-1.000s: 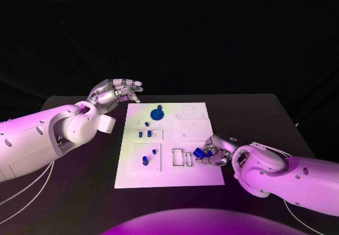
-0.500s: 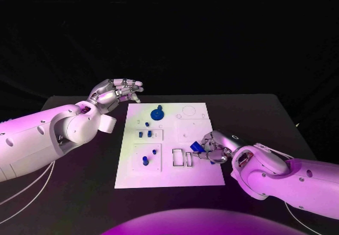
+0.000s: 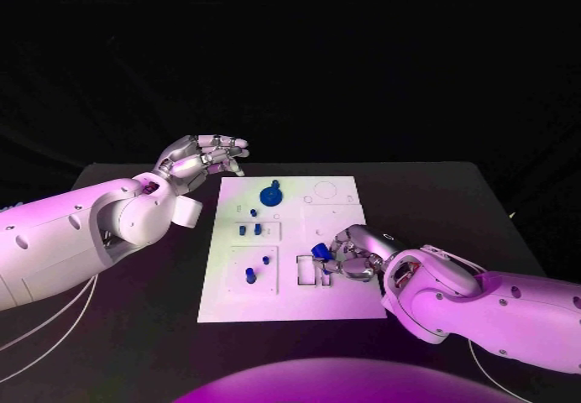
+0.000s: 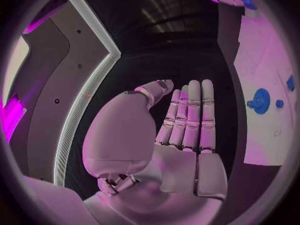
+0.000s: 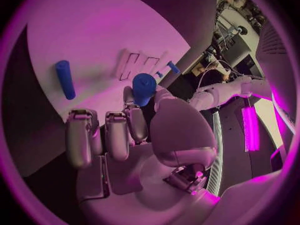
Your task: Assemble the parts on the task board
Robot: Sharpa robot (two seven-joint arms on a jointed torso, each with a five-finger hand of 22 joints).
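Right arm has swung inward across the surface (image 3: 436,193): the right hand (image 3: 345,256), a second ago at the task board's right edge, now sits over the board's lower middle, by the rectangular slots (image 3: 310,270). It has carried a small blue part (image 3: 321,250) along, pinched at the fingertips; the right wrist view shows that blue part (image 5: 143,88) clamped between thumb and a finger, other fingers curled beside it.

Left arm unchanged. Left hand (image 3: 200,156) hovers off the board's upper-left corner, holding nothing, fingers straight and side by side in the left wrist view.

Task board (image 3: 290,302) has not shifted. On it: blue disc (image 3: 270,196) near the top, small blue pegs (image 3: 248,228) mid-left, more pegs (image 3: 251,274) lower-left. A loose blue cylinder (image 5: 64,78) lies flat on the board in the right wrist view.

Judgement: transport done, part about above a slot; insertion not yet made. Next needs alignment and a press down.
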